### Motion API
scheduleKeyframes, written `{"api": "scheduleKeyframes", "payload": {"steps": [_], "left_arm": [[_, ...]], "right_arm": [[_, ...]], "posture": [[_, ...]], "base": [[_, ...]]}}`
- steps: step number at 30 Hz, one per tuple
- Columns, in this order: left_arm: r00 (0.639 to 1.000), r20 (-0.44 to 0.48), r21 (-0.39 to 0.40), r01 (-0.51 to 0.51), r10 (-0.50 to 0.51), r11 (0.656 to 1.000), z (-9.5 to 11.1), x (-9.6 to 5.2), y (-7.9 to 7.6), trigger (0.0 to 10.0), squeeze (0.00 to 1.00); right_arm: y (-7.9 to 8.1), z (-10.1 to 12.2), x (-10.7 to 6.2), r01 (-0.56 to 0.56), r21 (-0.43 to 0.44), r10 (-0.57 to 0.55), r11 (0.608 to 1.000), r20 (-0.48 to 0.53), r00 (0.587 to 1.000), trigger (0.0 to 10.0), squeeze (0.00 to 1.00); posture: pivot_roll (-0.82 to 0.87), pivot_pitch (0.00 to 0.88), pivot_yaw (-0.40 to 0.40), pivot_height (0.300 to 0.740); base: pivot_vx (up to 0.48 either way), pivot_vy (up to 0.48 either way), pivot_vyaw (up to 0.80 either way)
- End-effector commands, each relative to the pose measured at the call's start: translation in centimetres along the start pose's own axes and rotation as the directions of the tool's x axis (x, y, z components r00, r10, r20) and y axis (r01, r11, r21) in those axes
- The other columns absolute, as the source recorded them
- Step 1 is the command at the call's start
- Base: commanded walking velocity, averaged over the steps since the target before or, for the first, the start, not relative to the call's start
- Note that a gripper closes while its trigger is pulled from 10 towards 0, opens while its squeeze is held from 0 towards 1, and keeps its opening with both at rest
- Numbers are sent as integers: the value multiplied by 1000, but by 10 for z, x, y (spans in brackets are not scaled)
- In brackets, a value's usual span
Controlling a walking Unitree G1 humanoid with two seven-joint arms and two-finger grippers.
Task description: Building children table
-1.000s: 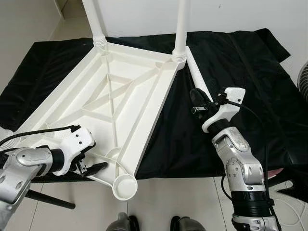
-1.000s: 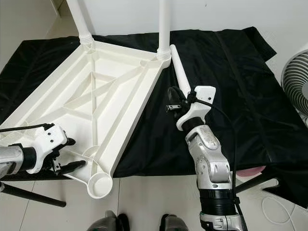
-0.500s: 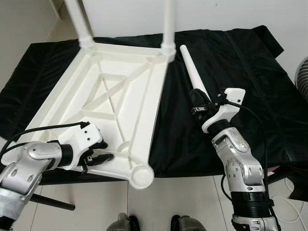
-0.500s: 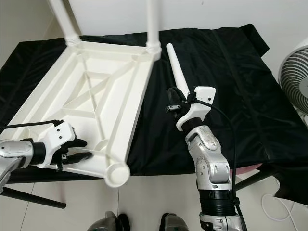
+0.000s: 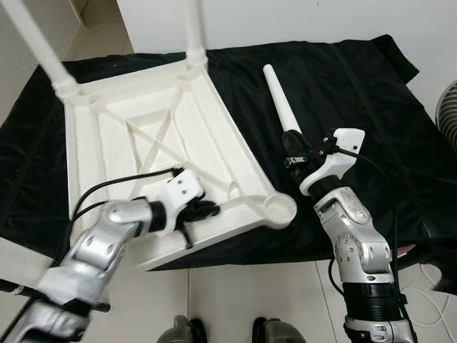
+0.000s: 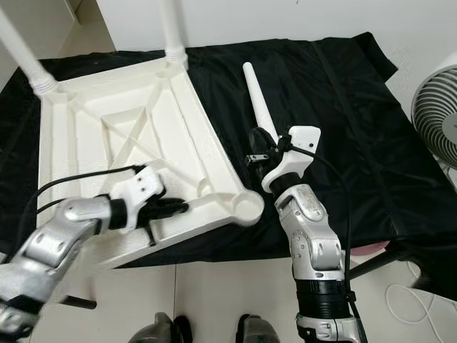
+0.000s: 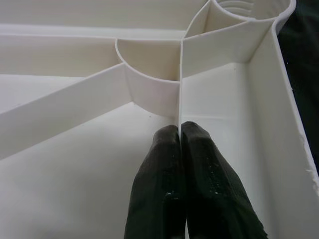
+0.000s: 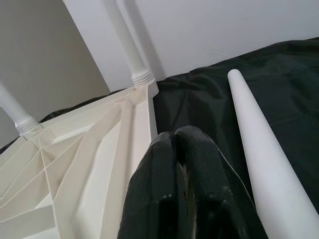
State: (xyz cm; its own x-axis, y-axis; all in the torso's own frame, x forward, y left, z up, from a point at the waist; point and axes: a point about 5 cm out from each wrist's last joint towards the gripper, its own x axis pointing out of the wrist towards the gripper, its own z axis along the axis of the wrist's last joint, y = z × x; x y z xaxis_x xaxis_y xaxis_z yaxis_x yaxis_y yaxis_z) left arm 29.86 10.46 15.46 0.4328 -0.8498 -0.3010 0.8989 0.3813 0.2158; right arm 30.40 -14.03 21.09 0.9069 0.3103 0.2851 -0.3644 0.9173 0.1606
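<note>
— So, nearest first: what is the left gripper doing?

— It reaches into the underside of the upturned white table top, near the empty round leg socket at the closest corner. In the left wrist view its two black fingers are pinched on a thin upright rib of the plastic.

— And the right gripper?

— It hovers over the black cloth, just beside the thick end of the loose white table leg lying there. From its wrist camera the fingers look pressed together with nothing between them; the leg runs alongside, and whether they touch it I cannot tell.

— Further back?

— Two fitted legs stand up from the far corners of the table top, their upper ends cut off by the frame edge. The near left corner is hidden behind the left arm. A fan is half cropped at the right edge.
</note>
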Motion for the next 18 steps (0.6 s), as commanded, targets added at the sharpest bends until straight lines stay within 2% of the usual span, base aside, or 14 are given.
{"api": "scheduleKeyframes", "payload": {"steps": [1,3,5,6,8,12,13,18], "left_arm": [[985,22,3,-172,172,985,-1,12,7,10000,0],[986,34,19,-163,162,986,2,23,6,10000,0],[988,36,29,-154,153,988,2,25,5,10000,0],[988,44,4,-145,145,989,2,26,5,10000,1000],[989,54,-27,-135,136,990,3,26,5,10000,1000],[991,54,-18,-125,126,992,4,24,4,10000,1000],[993,47,14,-105,104,994,5,20,2,10000,0],[997,52,38,-51,49,998,9,12,-3,10000,0]], "right_arm": [[3,-1,1,-4,8,4,1000,-3,1000,10000,0],[3,-1,2,4,7,-4,1000,-1,1000,10000,0],[3,0,2,8,6,-8,1000,0,1000,10000,0],[3,0,2,10,5,-10,1000,1,1000,10000,0],[2,1,3,18,2,-18,1000,2,1000,10000,0],[-1,1,4,40,-10,-40,999,-6,999,10000,0],[-6,0,7,77,-44,-78,996,-35,996,10000,0],[-14,1,13,128,-103,-135,986,-57,989,10000,0]], "posture": [[-136,165,64,740],[-146,167,60,740],[-146,167,60,740],[-150,168,61,740],[-151,168,59,740],[-149,168,59,740],[-144,165,60,740],[-138,163,57,740]], "base": [[0,0,0],[0,0,0],[0,0,0],[0,0,0],[0,0,0],[0,0,0],[0,0,0],[0,0,0]]}}
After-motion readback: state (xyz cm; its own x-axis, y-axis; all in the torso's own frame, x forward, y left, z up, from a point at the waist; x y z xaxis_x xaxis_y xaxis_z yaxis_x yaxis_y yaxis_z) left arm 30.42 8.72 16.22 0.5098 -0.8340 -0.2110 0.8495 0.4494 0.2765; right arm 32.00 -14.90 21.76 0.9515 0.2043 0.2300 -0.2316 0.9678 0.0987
